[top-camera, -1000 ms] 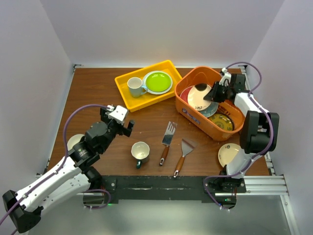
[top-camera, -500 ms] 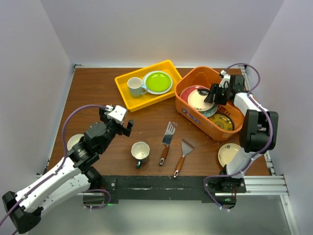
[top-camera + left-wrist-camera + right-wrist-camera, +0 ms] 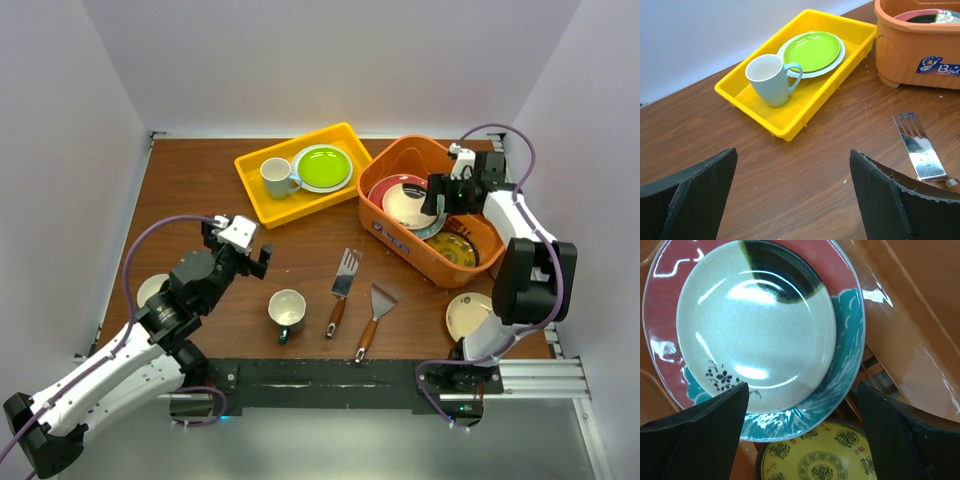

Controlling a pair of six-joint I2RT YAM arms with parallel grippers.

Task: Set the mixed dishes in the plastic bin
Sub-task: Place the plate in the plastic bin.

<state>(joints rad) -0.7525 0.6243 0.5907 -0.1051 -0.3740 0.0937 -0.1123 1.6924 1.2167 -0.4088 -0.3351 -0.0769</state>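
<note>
In the frame's upper right, the right gripper (image 3: 437,193) hung spread and empty above the pink-and-teal-rimmed plate (image 3: 755,325) lying in the orange bin (image 3: 415,258). It seemed propped on the yellow patterned plate (image 3: 820,462); a finger catching its rim could tip it.

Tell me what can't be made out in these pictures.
Small white bowl: top view, half hidden by the left arm.
Cream round plate: top view, partly covered by the right arm.
Yellow patterned plate: right wrist view, cut off by the bottom edge.
Label on the orange plastic bin: left wrist view, cut by the right edge.
</note>
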